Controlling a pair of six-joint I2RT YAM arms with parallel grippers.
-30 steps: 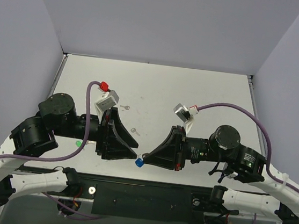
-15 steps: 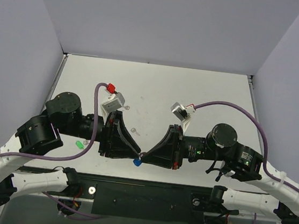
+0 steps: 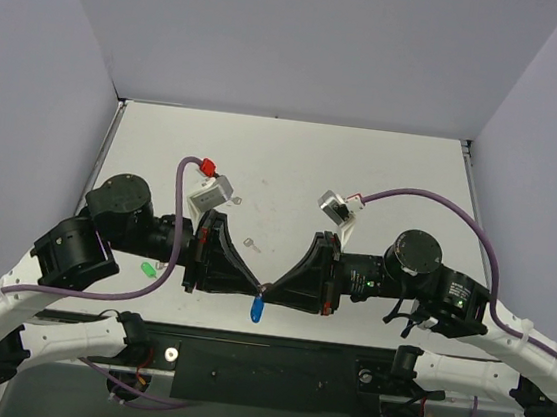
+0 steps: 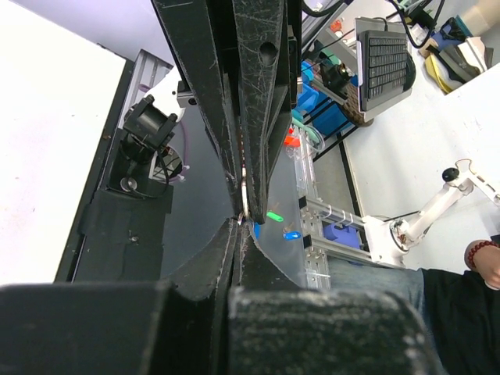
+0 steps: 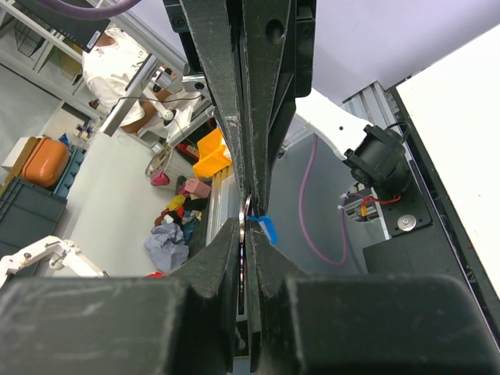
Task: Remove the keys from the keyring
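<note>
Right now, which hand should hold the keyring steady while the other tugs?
Right, I think. In both wrist views the keyring has its metal loop between the fingers, with the blue tag hanging below. The left hand only pinches it at its tips.

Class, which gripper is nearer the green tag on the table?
Left. The green tag lies just left of the left gripper; the right gripper is farther, across the middle.

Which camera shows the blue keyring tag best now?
Top external: the keyring hangs in full view, blue tag below where the left gripper and right gripper meet. Each wrist view shows only a blue sliver and thin metal edge between shut jaws.
</note>
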